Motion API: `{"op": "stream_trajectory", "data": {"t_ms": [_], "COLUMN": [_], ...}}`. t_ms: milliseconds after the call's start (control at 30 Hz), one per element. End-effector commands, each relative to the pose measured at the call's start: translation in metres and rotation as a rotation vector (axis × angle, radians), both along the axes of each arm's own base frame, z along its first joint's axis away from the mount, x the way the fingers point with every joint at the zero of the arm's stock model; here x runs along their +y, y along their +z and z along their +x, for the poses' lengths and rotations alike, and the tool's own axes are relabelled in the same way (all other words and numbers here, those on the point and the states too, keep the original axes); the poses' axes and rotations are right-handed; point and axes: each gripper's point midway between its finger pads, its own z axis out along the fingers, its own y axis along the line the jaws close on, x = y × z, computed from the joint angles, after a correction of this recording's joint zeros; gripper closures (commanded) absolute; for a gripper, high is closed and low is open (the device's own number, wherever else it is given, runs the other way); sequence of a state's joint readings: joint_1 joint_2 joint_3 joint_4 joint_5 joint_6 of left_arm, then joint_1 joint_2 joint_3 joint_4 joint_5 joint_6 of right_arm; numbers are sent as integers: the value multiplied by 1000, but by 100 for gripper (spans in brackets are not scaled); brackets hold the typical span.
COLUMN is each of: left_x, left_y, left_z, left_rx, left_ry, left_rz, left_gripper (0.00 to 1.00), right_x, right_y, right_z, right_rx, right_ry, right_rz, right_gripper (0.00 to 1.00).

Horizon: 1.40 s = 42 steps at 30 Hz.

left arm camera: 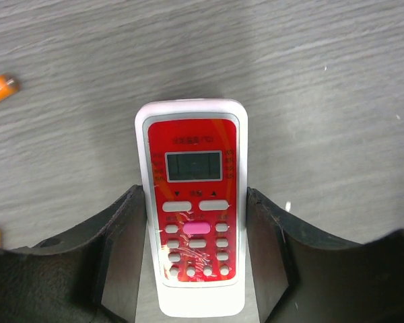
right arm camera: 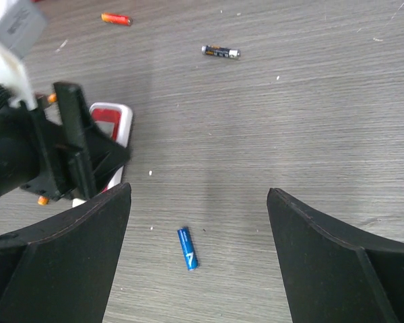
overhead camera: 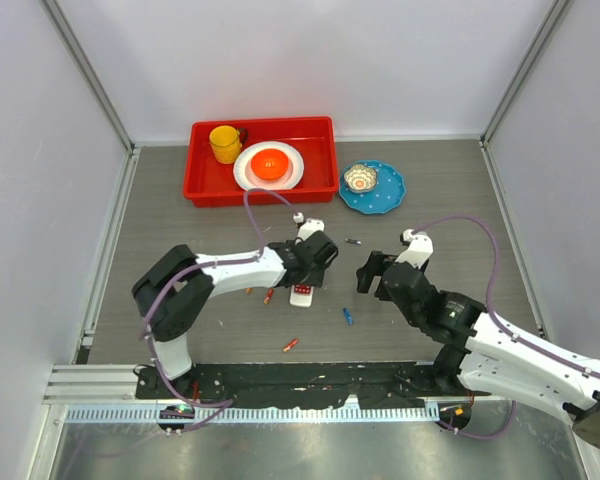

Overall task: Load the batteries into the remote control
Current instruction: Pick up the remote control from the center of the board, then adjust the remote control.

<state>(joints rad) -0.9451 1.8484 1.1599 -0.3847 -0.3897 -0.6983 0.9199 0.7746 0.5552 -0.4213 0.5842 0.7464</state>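
Observation:
The remote control (left arm camera: pixel 195 202) is held face up just over the grey table, red keypad showing, just left of centre in the top view (overhead camera: pixel 302 293). My left gripper (left arm camera: pixel 195 195) straddles its lower half, and both black fingers (left arm camera: pixel 124 249) press against its white sides. My right gripper (right arm camera: pixel 198 192) hangs open above a blue battery (right arm camera: pixel 187 248) lying on the table (overhead camera: pixel 348 316). A dark battery (right arm camera: pixel 221 51) lies farther back. Orange batteries (overhead camera: pixel 291 345) (left arm camera: pixel 0 89) are scattered around the remote.
A red tray (overhead camera: pixel 320 185) at the back holds a yellow cup (overhead camera: pixel 224 143) and a white plate with an orange bowl (overhead camera: pixel 270 165). To its right is a blue plate (overhead camera: pixel 385 195) with a small cup on it. White walls close in both sides.

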Motion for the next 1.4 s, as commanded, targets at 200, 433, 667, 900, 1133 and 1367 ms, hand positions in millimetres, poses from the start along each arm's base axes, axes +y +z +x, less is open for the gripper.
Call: {"op": "stream_trajectory", "data": {"t_ms": [200, 433, 667, 900, 1133, 1367], "left_x": [5, 32, 37, 38, 36, 35], "left_y": [182, 247, 272, 279, 276, 277], "left_z": [19, 0, -28, -35, -36, -38], "left_rx": [-318, -416, -436, -458, -449, -439], "left_ry": [-34, -137, -225, -266, -277, -291], "left_rz": [-767, -1155, -1428, -1524, -1523, -1523], "left_gripper": [100, 100, 100, 100, 100, 100], "right_x": [39, 87, 114, 129, 134, 142], "right_y": [67, 109, 124, 120, 131, 136], "right_z": [7, -9, -28, -35, -41, -35], "right_rx": [-96, -176, -176, -139, -171, -176], "right_ry": [196, 459, 661, 759, 806, 805], "right_rz": [199, 616, 806, 838, 929, 933], "right_gripper": [6, 4, 4, 4, 4, 4]}}
